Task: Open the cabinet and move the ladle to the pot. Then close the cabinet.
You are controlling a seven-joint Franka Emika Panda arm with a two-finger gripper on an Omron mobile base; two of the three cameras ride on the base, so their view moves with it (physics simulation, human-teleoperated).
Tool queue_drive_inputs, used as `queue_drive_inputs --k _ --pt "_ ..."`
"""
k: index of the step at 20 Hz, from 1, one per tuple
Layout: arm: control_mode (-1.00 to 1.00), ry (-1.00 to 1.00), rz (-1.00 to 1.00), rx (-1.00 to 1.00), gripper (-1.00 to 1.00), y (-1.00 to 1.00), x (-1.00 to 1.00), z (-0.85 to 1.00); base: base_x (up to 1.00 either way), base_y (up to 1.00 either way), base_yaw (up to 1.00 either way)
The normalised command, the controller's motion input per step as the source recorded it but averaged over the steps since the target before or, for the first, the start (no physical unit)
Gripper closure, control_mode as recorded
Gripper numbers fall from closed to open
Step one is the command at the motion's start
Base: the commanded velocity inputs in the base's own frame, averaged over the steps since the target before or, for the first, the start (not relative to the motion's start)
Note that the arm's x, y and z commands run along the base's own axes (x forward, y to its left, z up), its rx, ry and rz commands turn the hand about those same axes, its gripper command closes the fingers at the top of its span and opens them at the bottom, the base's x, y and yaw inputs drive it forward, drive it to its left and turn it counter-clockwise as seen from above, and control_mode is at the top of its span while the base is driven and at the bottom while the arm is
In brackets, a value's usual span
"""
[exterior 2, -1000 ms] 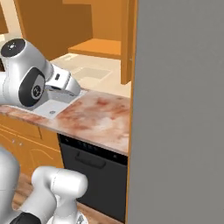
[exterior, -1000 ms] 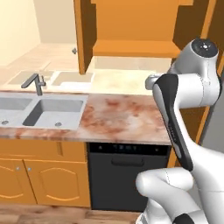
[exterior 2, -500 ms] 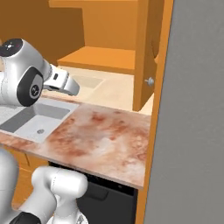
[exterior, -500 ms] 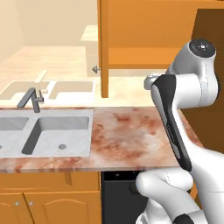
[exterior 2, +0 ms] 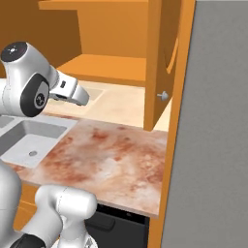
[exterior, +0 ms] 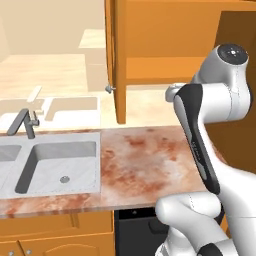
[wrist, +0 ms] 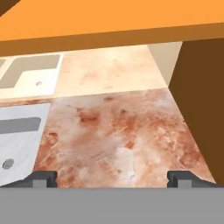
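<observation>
My arm [exterior: 200,145] rises from the base, folds at the elbow up high and bends back toward the wall, so my wrist [exterior 2: 68,91] hangs over the counter, level with the bottom of the cabinet. In the hand view my pincer [wrist: 112,178] looks down and forward, its two dark fingertips [wrist: 43,177] set far apart at the bottom edges, wide and holding nothing.

Right below me lies the reddish marbled counter [wrist: 113,131], bare stone between my fingertips. To the left of it sits the grey sink [exterior: 60,162], with its dark faucet [exterior: 25,124] standing at the back rim. Under the counter's front edge I catch the dark front of an appliance [exterior 2: 116,227].

Farther back, the cabinet [exterior: 165,45] hangs on the wall above the counter. Its door [exterior: 116,60] stands swung out toward me, edge-on in the left base view, with the small round silver knob [exterior: 108,88] near its lower corner. The shelf inside [exterior 2: 106,68] shows as plain orange board; I cannot make out the ladle on it from here.
</observation>
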Motion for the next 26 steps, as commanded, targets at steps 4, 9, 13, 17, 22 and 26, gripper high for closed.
queue_drive_inputs --k 4,9,13,17,22,26 --pt "1.0 0.0 0.0 0.0 -1.0 0.0 0.0 0.0 0.42 0.0 -0.1" --pt "1.0 0.0 0.0 0.0 -1.0 0.0 0.0 0.0 0.28 0.0 -0.08" --pt "-1.0 0.04 -0.03 0.01 -1.0 -0.02 0.06 0.01 0.06 0.0 -0.02" --pt "-1.0 -0.07 -0.02 0.0 -1.0 -0.06 -0.49 0.4 0.0 0.0 0.0" --pt "-1.0 -0.24 -0.01 0.0 -1.0 -0.12 -0.97 0.78 0.0 0.0 0.0" --pt "-1.0 -0.16 0.0 -0.01 -1.0 -0.22 -0.7 0.64 0.0 0.0 0.0"
